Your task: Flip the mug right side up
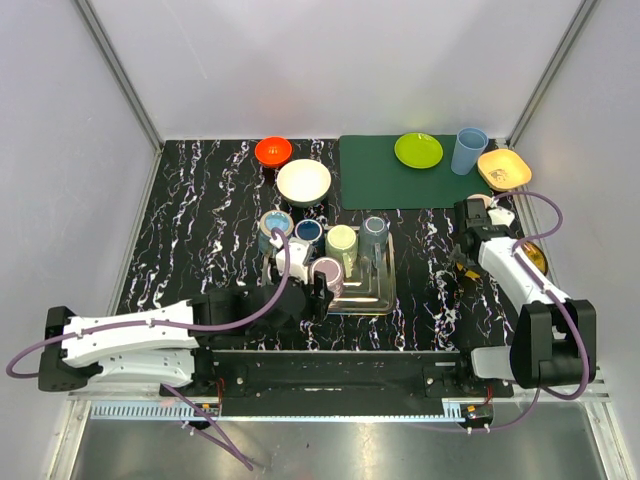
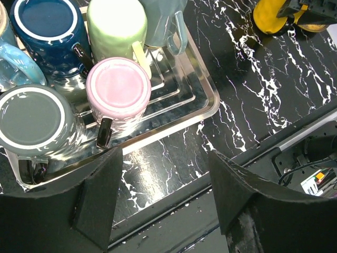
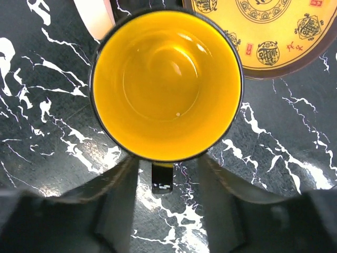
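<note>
The yellow mug (image 3: 166, 84) was stood mouth-up on the table (image 3: 37, 110), handle (image 3: 160, 185) at 6 o'clock between the spread, empty fingers of the right pincer (image 3: 165, 176). The left pincer (image 2: 166, 163) was held open, empty. A skewed withdrawal could snag the handle and topple the mug.

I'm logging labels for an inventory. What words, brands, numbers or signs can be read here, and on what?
No text reads clearly.
Yellow plate: dark seal-like characters and a red mark, too blurred to read.
Yellow mug handle: small white mark, illegible.
</note>
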Tool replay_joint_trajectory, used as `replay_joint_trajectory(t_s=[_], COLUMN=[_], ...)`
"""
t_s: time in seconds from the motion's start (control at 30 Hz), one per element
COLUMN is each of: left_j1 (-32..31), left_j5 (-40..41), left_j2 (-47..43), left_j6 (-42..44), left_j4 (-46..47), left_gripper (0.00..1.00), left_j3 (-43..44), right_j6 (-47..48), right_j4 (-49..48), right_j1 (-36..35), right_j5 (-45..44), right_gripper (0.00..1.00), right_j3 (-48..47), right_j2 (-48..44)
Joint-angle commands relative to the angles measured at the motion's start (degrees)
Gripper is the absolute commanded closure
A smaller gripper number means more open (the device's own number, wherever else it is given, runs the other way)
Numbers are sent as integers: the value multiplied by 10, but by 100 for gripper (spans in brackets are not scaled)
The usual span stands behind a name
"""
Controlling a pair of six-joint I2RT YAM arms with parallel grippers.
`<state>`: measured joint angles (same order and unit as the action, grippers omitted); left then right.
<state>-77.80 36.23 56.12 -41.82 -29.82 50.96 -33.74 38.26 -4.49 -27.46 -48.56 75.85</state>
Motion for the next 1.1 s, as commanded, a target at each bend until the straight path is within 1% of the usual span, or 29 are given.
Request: replay_joint_trajectory(t_s=[0.0,0.07,0.17,0.2,0.27,0.3,0.43,0.47,0.57,0.73,0.83,0.9,0.93,0.97,1.0,1.03,1.07], left_j1=[-2,-1,-1,-2,-1,-1,-2,-2,-1,-1,-1,2,4,5,9,13,19], left_j5=[13,9,3,3,2,2,2,8,21,38,50,47,41,26,17,4,-35], left_j2=[13,15,18,18,17,15,7,3,-13,-34,-46,-64,-72,-82,-102,-114,-124], left_j6=[10,10,8,7,6,6,3,1,1,10,13,17,26,28,26,25,24], left_j4=[29,30,30,30,31,31,30,33,47,67,89,114,153,174,198,253,286], left_gripper=[31,31,32,32,32,32,32,32,32,33,32,31,30,25,15,11,8], left_j3=[12,15,17,16,14,14,8,5,-5,-12,-21,-32,-46,-55,-66,-90,-104], right_j6=[14,17,20,20,22,21,17,16,8,24,19,12,1,-7,-15,-33,-46], right_j4=[-34,-38,-42,-43,-42,-42,-21,-17,1,58,55,48,35,25,12,-22,-42], right_j1=[11,12,12,13,13,13,14,12,8,7,6,6,6,6,6,6,6], right_j5=[8,14,20,21,28,33,76,113,163,211,258,314,335,382,411,443,503], right_gripper=[54,67,79,87,94,100,100,100,100,100,100,100,100,100,100,100,100], right_j3=[-6,-5,1,3,1,0,-14,-19,-36,-85,-91,-95,-96,-97,-96,-94,-91], right_j2=[6,6,-5,-8,-12,-18,-53,-63,-134,-185,-236,-268,-278,-295,-301,-308,-319])
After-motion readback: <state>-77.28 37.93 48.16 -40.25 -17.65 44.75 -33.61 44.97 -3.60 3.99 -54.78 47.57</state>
